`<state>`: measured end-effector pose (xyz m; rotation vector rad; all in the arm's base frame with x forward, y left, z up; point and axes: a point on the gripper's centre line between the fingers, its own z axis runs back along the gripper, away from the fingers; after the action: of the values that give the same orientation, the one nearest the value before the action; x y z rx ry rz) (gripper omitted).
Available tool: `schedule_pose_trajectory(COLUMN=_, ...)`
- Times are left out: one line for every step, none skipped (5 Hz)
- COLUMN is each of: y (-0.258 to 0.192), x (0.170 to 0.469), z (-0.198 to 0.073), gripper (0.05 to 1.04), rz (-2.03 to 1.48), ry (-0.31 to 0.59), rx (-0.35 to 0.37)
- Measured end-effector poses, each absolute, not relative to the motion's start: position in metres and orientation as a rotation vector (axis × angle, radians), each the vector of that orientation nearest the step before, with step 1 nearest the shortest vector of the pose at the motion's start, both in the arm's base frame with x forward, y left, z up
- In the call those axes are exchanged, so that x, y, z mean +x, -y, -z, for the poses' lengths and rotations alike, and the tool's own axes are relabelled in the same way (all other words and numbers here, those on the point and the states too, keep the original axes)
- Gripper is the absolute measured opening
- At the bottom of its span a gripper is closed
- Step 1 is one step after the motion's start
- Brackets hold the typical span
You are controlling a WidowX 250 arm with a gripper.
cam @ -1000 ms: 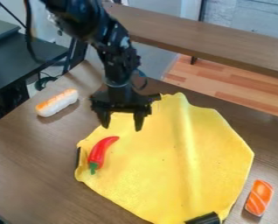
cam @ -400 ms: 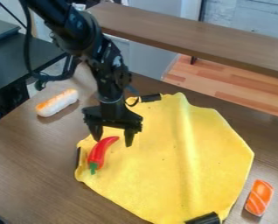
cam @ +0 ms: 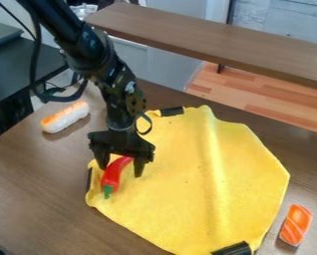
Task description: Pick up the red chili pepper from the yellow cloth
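Observation:
The black gripper (cam: pixel 120 172) hangs over the left part of the yellow cloth (cam: pixel 194 184), with its two fingers apart. Between and just below them is the upper end of a red chili pepper (cam: pixel 114 172), whose green stem points toward the near side of the cloth. The pepper lies on the cloth near its left edge. Whether a finger touches the pepper I cannot tell.
An orange-and-white sushi piece (cam: pixel 65 117) lies on the brown table (cam: pixel 38 189) left of the arm. Another orange sushi piece (cam: pixel 295 225) lies right of the cloth. Black clips or rolls (cam: pixel 233 248) sit at the cloth's edges. Behind stands a wooden bench (cam: pixel 221 40).
The gripper has moved left and toward the near side, lower in the view, from the cloth's far edge to the pepper's upper end. Pepper, cloth and sushi pieces have stayed put.

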<state>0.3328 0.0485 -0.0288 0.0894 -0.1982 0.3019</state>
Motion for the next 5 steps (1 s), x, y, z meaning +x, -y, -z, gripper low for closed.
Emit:
schedule_pose_trajectory(y=-0.047, x=0.329, z=0.037, gripper=0.669, rz=-0.302, ry=0.172, rx=0.085)
schedule_pose_trajectory(y=-0.045, x=0.325, z=0.039, gripper=0.466, rz=-0.303, ry=0.139, rx=0.052)
schedule_pose_trajectory(y=-0.043, x=0.327, z=0.034, gripper=0.466, rz=-0.297, ry=0.120, rx=0.002)
schedule_pose_trajectory(y=-0.045, x=0.336, z=0.026, gripper=0.466, rz=-0.322, ry=0.109, rx=-0.030)
schedule_pose_trajectory(y=-0.053, x=0.355, z=0.008, gripper=0.466, rz=-0.363, ry=0.125, rx=-0.047)
